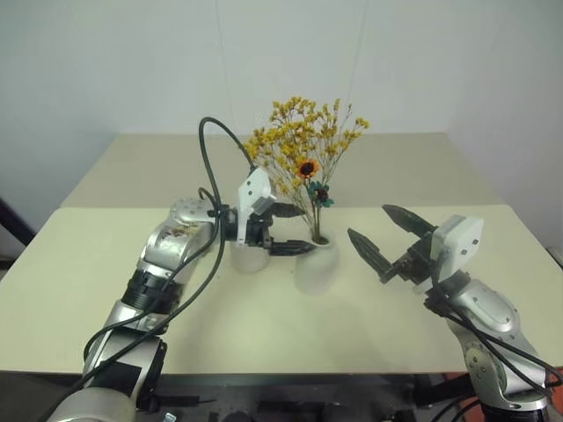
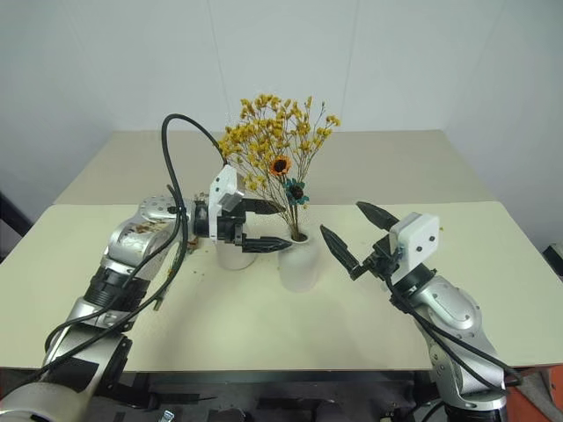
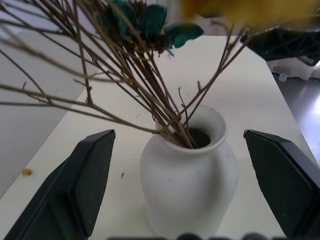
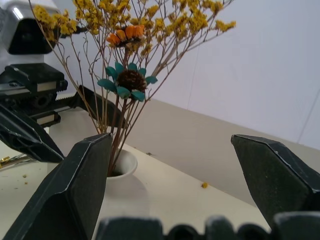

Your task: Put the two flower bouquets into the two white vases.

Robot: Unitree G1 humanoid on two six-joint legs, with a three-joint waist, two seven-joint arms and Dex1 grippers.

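A bushy spray of tiny yellow-orange dried blooms with a small sunflower (image 1: 303,145) stood upright in a short, rounded, matte white ceramic vase with a narrow neck (image 1: 317,264), near the middle of the pale cream worktop (image 1: 106,264). A teal-petalled dried flower with a dark cone centre (image 4: 127,80) sat among the stems, though whether it belonged to a second bunch could not be told. The stems ran nearly vertical, fanning out above the neck.

Just beside this vase, towards the robot's left, stood a second white vase (image 1: 249,256), mostly hidden behind the left arm; nothing could be seen inside it.

The left end effector (image 1: 286,230) was the nearer one. It pointed sideways towards the stems at about neck height, its two black fingers spread wide with the vase between them in the wrist view, gripping nothing. The right end effector (image 1: 387,236) hung apart on the other side, also wide open and empty, aimed at the same vase.
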